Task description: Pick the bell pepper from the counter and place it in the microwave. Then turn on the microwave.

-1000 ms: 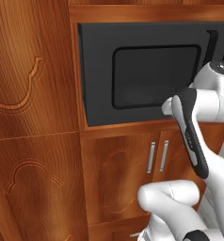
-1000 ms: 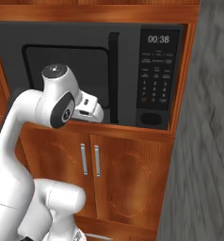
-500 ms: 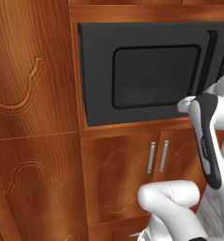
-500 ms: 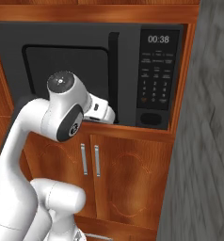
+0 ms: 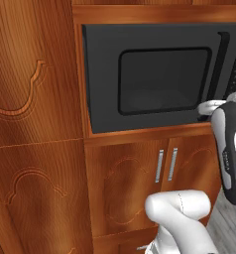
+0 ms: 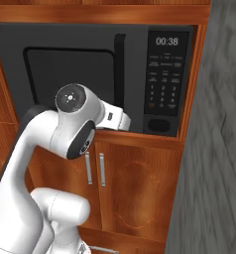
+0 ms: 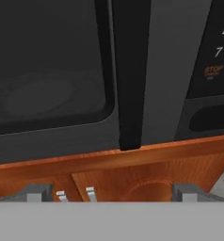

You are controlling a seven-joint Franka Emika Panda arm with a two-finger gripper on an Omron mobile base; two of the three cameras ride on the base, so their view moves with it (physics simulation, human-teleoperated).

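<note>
Hand view: hand (image 7: 111,192) fingers spread wide, empty; microwave (image 7: 52,70) door shut, bar handle (image 7: 129,75) just ahead, above. Judgement: raise, centre fingers around handle before closing.

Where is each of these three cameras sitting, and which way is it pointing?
Left base view: behind the arm's left, facing the microwave and wooden cabinets; the white arm rises at lower right.
Right base view: behind the arm's right, facing the keypad; the arm rises from lower left.
Hand view: on the hand, close to the door handle; the open gripper has its fingertips at the bottom.
All three share the microwave's closed door and handle.
</note>
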